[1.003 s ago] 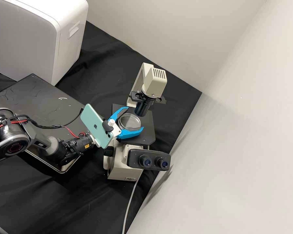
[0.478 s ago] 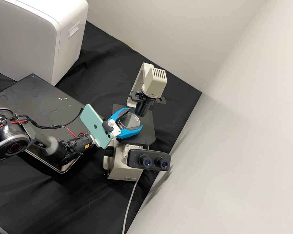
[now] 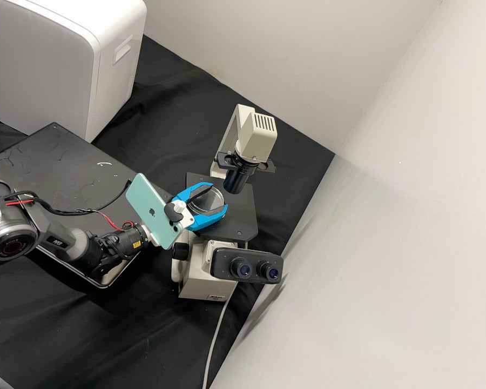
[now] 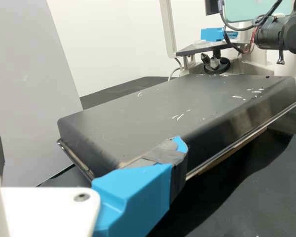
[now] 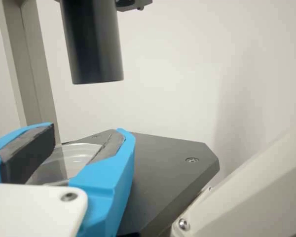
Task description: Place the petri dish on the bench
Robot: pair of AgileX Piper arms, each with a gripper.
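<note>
The clear round petri dish [image 3: 206, 199] sits on the microscope's black stage [image 3: 240, 216], just beside the dark objective tube [image 3: 236, 177]. My right gripper [image 3: 217, 198] comes in from the left and is shut on the dish, one blue finger on each side of its rim. In the right wrist view the dish [image 5: 69, 160] lies between the two fingers of the right gripper [image 5: 74, 148], under the tube [image 5: 91, 39]. I cannot tell whether it is lifted off the stage. My left gripper [image 4: 74, 163] stands open low beside a black flat case [image 4: 187, 113], holding nothing.
The microscope [image 3: 216, 265] stands at the bench's right edge, with a pale wall close beside it. A white box-shaped appliance [image 3: 59, 59] fills the back left. The black flat case [image 3: 65, 167] lies under the right arm. Black cloth covers the bench [image 3: 92, 335] in front.
The right gripper's fingers went from wide open around the dish to shut on it. The gripper and dish then shifted a little to the left, away from the objective.
</note>
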